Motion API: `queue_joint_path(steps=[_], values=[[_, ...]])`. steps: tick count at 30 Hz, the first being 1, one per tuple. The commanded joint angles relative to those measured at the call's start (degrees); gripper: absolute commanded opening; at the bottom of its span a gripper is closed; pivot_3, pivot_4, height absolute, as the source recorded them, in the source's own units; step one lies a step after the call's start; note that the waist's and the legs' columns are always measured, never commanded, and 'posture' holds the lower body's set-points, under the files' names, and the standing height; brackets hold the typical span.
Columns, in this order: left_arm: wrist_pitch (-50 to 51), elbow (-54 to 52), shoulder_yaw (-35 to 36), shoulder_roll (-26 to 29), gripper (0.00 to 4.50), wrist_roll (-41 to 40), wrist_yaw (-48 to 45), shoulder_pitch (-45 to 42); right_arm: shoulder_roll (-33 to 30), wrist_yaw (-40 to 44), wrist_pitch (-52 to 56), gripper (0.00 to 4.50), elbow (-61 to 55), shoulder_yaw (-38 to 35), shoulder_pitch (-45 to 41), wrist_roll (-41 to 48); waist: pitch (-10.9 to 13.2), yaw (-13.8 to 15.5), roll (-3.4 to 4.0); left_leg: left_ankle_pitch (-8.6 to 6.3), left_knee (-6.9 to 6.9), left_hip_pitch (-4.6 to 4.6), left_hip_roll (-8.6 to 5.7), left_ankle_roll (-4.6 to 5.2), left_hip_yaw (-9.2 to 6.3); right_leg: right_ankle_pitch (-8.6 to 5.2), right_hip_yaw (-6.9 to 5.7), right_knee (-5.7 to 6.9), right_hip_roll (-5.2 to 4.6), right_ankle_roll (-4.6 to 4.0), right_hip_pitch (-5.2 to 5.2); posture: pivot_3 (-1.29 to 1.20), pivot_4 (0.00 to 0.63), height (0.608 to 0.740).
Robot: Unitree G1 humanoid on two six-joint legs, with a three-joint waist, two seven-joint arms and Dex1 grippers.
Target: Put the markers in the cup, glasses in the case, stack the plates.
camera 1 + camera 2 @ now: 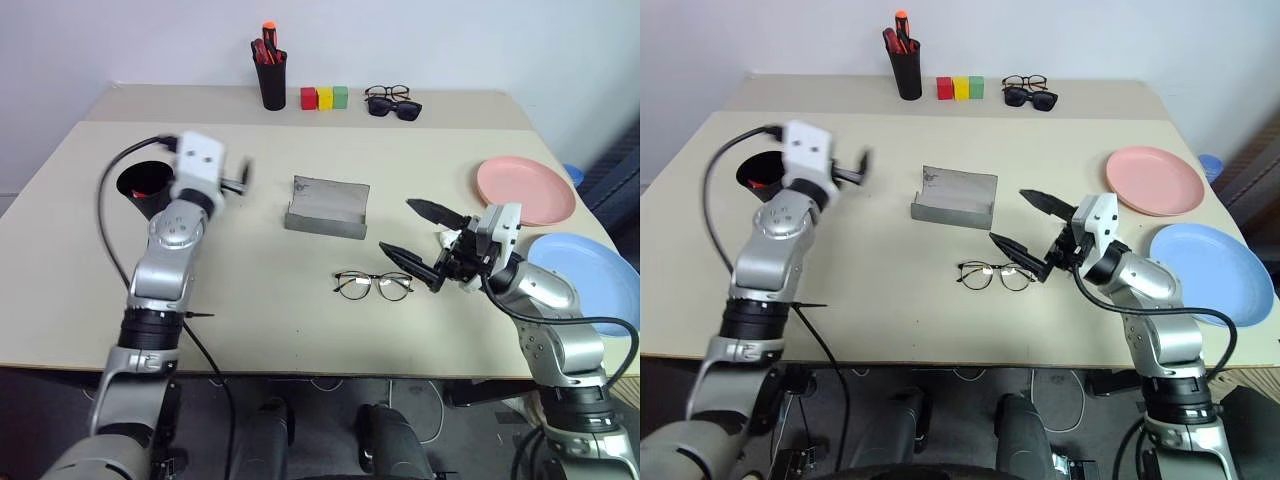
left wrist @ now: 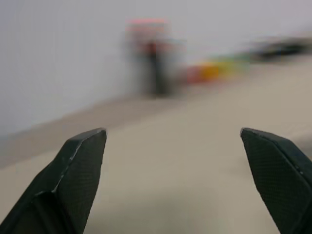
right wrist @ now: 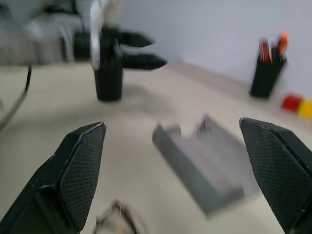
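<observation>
From the head views, the right pincer point(image 1: 420, 242) hangs wide open and empty just beside the clear-lensed glasses point(image 1: 373, 285) lying on the counter point(image 1: 250, 300) in front of the open grey case point(image 1: 327, 207); closing on a thin rim could flick them away. In the left wrist view the left pincer point(image 2: 173, 161) is spread wide, holding nothing. The right wrist view shows the black cup point(image 3: 108, 80) under that pincer, so a careless swing could tip it.

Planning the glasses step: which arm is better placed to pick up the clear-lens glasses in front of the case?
Right. The right gripper, open, hangs just beside the glasses; the left gripper is up by the cup, farther off.
</observation>
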Motion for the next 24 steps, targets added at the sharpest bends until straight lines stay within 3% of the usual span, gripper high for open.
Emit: queue_joint_path(steps=[1, 4, 8, 13, 20, 23, 24], values=[[3.9, 3.22, -3.41, 4.4, 4.47, -5.1, -17.88, -4.82, -1.86, -2.6, 0.96, 4.5, -6.14, -3.9, 4.08, 0.15, 0.01, -0.4, 0.03, 0.0, -0.02, 0.01, 0.01, 0.01, 0.01, 0.0, 0.01, 0.01, 0.0, 0.0, -0.02, 0.0, 0.15, 0.74], [-4.21, 14.68, -10.99, 7.27, 4.47, 0.73, -30.56, -11.18, -2.46, -5.04, 1.5, 4.5, -9.38, -6.35, 8.52, -0.03, 0.02, -0.51, 0.05, 0.0, -0.04, 0.05, 0.06, 0.03, 0.0, -0.03, 0.0, 0.11, 0.06, 0.0, -0.08, 0.0, 0.15, 0.74], [-17.77, 37.65, -17.34, 4.53, 4.47, 8.69, -39.88, -23.49, -2.18, -7.57, 1.33, 4.5, -13.72, -9.46, 14.45, -0.03, 0.03, 0.14, 0.05, 0.0, 0.02, -0.01, 0.07, 0.03, 0.0, -0.15, -0.02, 0.03, 0.05, 0.1, -0.09, 0.0, 0.15, 0.74], [-32.18, 61.33, -21.45, -1.92, 4.47, 18.55, -38.83, -34.73, -0.89, -11.08, 1.06, 4.5, -18.3, -11.61, 19.47, 0.01, 0.03, 0.24, 0.03, -0.06, 0.13, -0.6, 0.04, 0.16, -0.06, -0.06, -0.13, -0.54, 0.03, 0.12, -0.2, 0.0, 0.15, 0.74], [-37.63, 72.69, -23.5, -9.44, 4.47, 27.55, -36.7, -39.68, 0.21, -13.09, -0.69, 4.5, -21.1, -12.87, 24.46, -0.47, 0.06, 0.22, -0.02, -0.22, 0.13, -0.83, -0.05, 0.43, -0.05, 0.15, -0.12, -0.6, 0.01, 0.46, -0.34, 0.0, 0.15, 0.74], [-37.72, 74.1, -23.73, -10.82, 3.66, 30.2, -35.36, -39.95, 0.73, -13.19, -2.2, 4.5, -21.5, -14.73, 27.29, -0.63, 0.06, 0.12, -0.02, -0.22, 0.17, -0.8, -0.03, 0.43, -0.06, 0.12, -0.13, -0.57, 0.01, 0.49, -0.34, 0.0, 0.15, 0.74], [-37.74, 74.31, -23.47, -10.95, 3.13, 30.69, -35.21, -40.02, 0.97, -13.18, -2.69, 4.5, -21.54, -14.97, 28.06, -0.73, 0.06, 0.08, -0.02, -0.22, 0.19, -0.79, -0.03, 0.43, -0.06, 0.11, -0.13, -0.55, 0.01, 0.49, -0.33, 0.0, 0.15, 0.74]])
